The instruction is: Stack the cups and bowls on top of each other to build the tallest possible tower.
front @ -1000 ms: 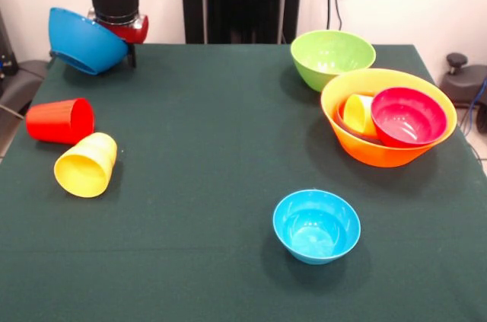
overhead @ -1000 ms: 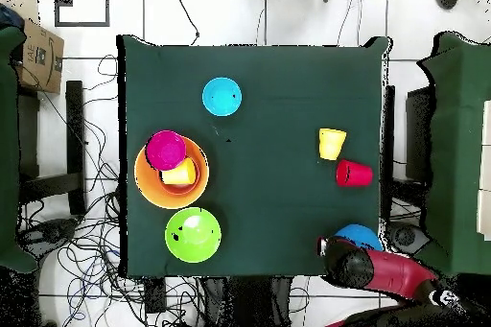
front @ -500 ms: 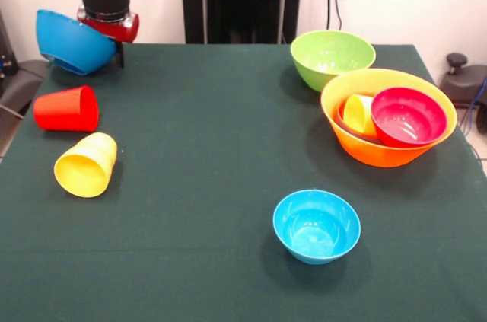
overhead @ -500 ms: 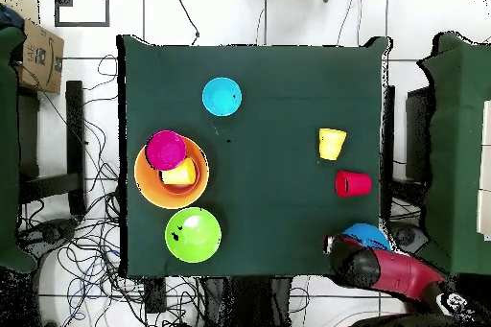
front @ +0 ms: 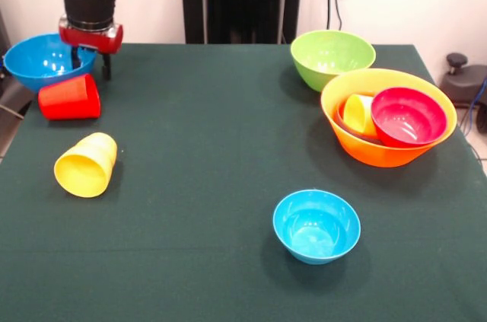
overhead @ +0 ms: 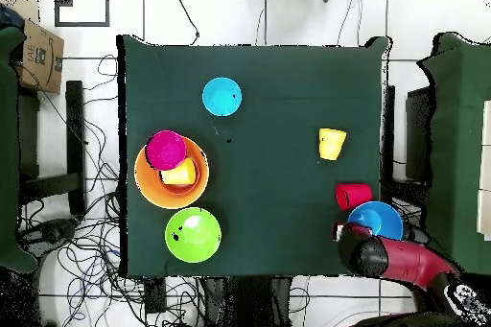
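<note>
The pincer [front: 90, 63] sits at the table's [front: 213, 154] ten o'clock corner in the front view, its dark fingers wide open at the right rim of the medium blue bowl [front: 42, 59], which sits open side up at the table's edge. Just below it at nine o'clock the red cup [front: 70, 97] lies on its side — touching or nearly touching the bowl — and the yellow cup [front: 85, 164] lies tipped at eight o'clock, apart from it. At two o'clock the large yellow-orange bowl [front: 380, 151] holds a crimson bowl [front: 408, 116] and a second yellow cup [front: 359, 114]; the lime green bowl [front: 332, 55] stands just behind it. The light-blue bowl [front: 316, 226] stands alone at five o'clock. No legible writing shows on anything.
</note>
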Robot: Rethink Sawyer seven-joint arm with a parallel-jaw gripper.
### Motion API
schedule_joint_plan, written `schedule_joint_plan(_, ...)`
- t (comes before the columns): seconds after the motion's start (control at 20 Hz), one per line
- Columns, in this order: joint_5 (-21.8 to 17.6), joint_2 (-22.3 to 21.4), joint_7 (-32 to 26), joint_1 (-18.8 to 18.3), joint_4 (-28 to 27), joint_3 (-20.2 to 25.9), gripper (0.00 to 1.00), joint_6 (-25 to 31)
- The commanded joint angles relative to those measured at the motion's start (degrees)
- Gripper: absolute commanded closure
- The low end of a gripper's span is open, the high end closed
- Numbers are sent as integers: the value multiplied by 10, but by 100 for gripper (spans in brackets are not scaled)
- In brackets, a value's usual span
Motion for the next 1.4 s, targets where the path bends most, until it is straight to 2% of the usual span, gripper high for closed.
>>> schedule_joint_plan(0.05,-36,20,-6,9,-66,67,0,-26)
schedule_joint_plan(0.25,-37,21,8,19,-69,58,0,-38)
schedule_joint_plan(0.6,-28,22,7,16,-65,65,0,-23)
schedule_joint_plan(0.65,-25,23,9,17,-66,64,100,-20)
schedule_joint_plan(1.2,-21,25,6,14,-62,68,100,-8)
schedule_joint_plan(1.25,-28,22,8,12,-62,75,100,-30)
schedule_joint_plan(1.4,-12,-5,26,25,-31,71,100,-26)
